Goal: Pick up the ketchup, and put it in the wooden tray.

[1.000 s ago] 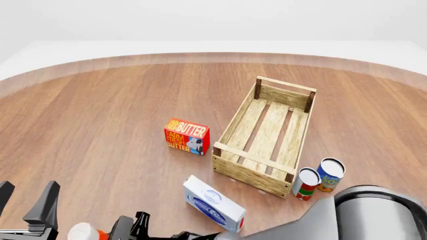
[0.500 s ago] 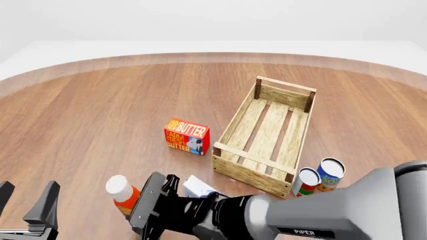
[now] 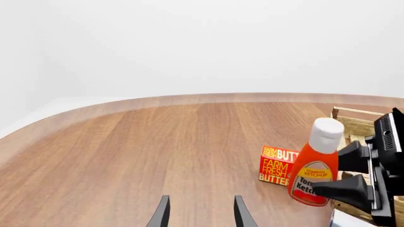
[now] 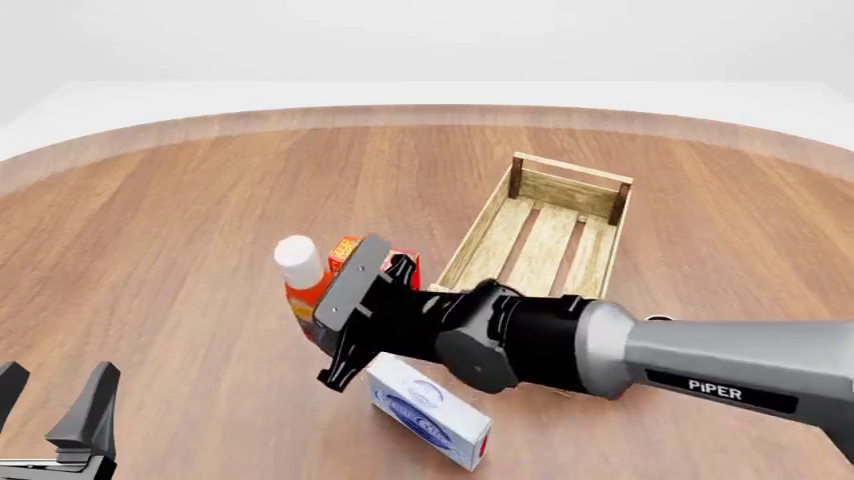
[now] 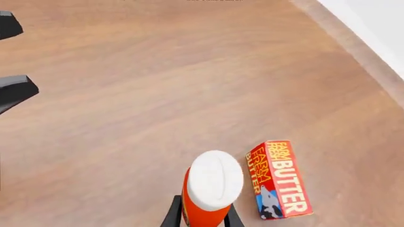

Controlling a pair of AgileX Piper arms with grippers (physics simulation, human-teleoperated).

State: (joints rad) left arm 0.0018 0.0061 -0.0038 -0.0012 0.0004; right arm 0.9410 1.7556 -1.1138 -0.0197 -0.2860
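1 wooden tray (image 4: 541,250) unfilled, ketchup (image 4: 303,281) gripped in right hand (image 4: 324,322).

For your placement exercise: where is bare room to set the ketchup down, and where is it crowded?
Free: the wooden tray has a bare slatted floor, and the tabletop left of the butter box. Crowded: around the white box, under the right arm.

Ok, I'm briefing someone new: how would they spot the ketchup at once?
Find the wooden tray, the largest thing on the table. Left of it, the right tool holds the ketchup in front of the red butter box. It is the only red bottle with a white cap.
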